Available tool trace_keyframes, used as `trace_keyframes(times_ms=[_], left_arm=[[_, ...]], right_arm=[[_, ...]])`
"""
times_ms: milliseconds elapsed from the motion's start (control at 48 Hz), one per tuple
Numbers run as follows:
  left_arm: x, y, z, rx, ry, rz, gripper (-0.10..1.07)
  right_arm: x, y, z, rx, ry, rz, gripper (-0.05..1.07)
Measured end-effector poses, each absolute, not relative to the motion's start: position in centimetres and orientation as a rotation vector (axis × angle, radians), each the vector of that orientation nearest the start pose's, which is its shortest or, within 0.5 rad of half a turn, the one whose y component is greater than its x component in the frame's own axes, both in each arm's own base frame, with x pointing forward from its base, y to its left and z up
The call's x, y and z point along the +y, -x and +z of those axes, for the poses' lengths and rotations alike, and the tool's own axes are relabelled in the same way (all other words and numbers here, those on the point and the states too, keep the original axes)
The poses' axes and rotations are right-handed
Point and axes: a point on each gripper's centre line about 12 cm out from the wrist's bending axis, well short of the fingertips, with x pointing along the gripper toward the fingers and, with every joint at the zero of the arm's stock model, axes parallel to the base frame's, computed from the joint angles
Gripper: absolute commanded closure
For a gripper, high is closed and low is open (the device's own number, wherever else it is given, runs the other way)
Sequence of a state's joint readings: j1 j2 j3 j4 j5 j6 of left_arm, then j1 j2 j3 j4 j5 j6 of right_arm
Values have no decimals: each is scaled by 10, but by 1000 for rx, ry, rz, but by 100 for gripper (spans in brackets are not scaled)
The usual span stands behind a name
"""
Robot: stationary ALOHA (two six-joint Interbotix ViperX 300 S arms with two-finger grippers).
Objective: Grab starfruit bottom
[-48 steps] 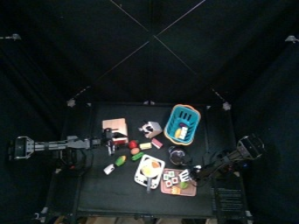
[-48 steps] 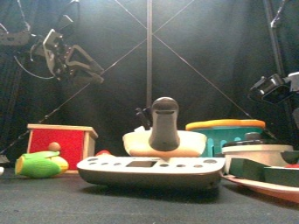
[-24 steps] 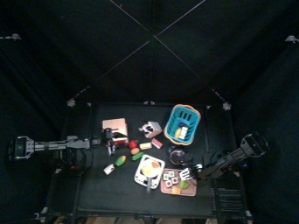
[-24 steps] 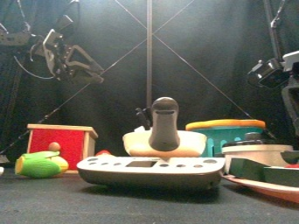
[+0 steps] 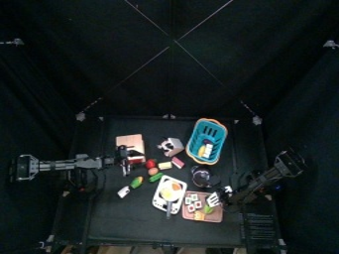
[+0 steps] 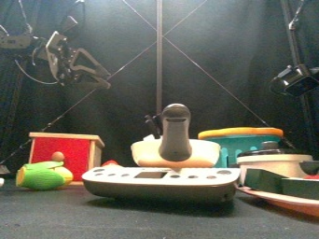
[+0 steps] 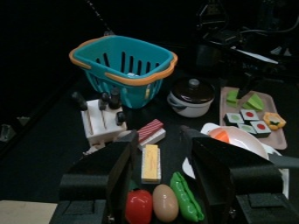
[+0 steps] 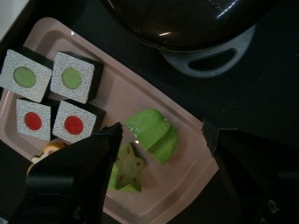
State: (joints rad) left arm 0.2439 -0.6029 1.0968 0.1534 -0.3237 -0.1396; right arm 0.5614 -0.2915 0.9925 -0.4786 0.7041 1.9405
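On pink rectangular tray [image 8: 70, 52] at tabletop's front right: green star-shaped starfruit [image 8: 149, 150], lying flat beside four black-edged squares with green and red dots [image 8: 49, 94]. I see my right hand [image 8: 162, 131] hovering directly above starfruit, jaws spread wide, gripping nothing. Dark round lidded pot with pale handle [image 8: 187, 26] just beyond tray. Left hand [image 7: 167, 162] parked over tabletop's left side, jaws apart, empty. Ahead of it: teal basket with orange rim [image 7: 121, 66].
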Motion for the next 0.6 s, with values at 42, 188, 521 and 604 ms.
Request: trace_keyframes(times_ms=[42, 188, 521, 604], left_arm=[[57, -253, 246, 171, 18, 194, 16], [57, -253, 245, 172, 17, 195, 16], [57, -253, 245, 174, 18, 194, 16], [57, -252, 245, 174, 18, 196, 16]], right_arm=[[91, -209, 126, 1043, -790, -715, 1], [92, -209, 122, 1051, -779, -712, 1], [94, -208, 113, 1072, -758, -702, 1], [94, -208, 113, 1072, -759, -704, 1]])
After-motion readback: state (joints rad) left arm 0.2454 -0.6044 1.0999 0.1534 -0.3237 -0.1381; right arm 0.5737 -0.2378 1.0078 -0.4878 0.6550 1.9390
